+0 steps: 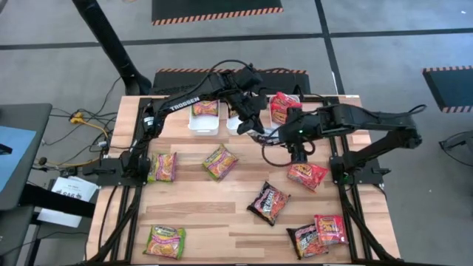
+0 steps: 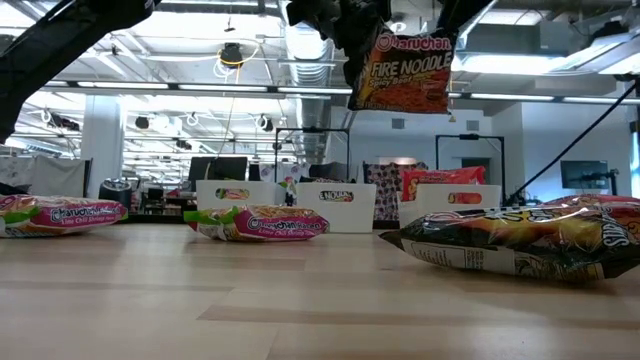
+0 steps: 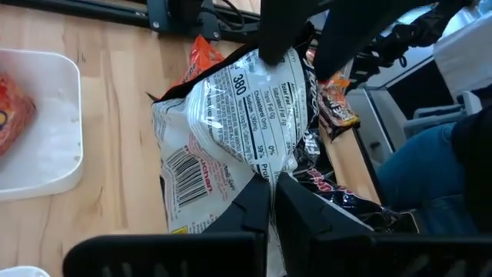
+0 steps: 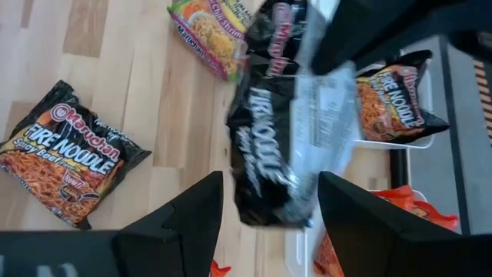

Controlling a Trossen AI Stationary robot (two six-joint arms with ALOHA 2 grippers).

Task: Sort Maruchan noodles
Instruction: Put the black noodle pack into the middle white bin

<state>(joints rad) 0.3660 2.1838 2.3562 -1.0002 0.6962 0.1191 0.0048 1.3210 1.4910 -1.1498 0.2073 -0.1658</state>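
Observation:
My left gripper (image 3: 273, 181) is shut on a dark Fire Noodle packet (image 2: 402, 70) of Maruchan noodles, high over the table's far middle (image 1: 255, 125). My right gripper (image 4: 270, 192) stands open just right of it (image 1: 277, 138). The packet's lower end (image 4: 277, 208) shows between its spread fingers; I cannot tell whether they touch it. More packets lie flat on the table: green ones (image 1: 219, 161) (image 1: 162, 167) (image 1: 164, 241), dark ones (image 1: 268, 201) (image 1: 304, 240), red ones (image 1: 307, 175) (image 1: 330, 229). My left gripper pinches the packet's crinkled top edge (image 3: 265, 163) between its two shut fingers, coming slanting down from the table's far left. The packet hangs below the fingers, clear of the table. Its printed front faces the near edge, its white barcode side faces the wrist.
Three white bins stand in a row at the far edge. The left one (image 1: 205, 127) holds a green packet, the middle one (image 4: 419, 142) a dark packet, the right one (image 1: 295, 97) red packets. Bare wood lies near the table's middle (image 1: 207, 203).

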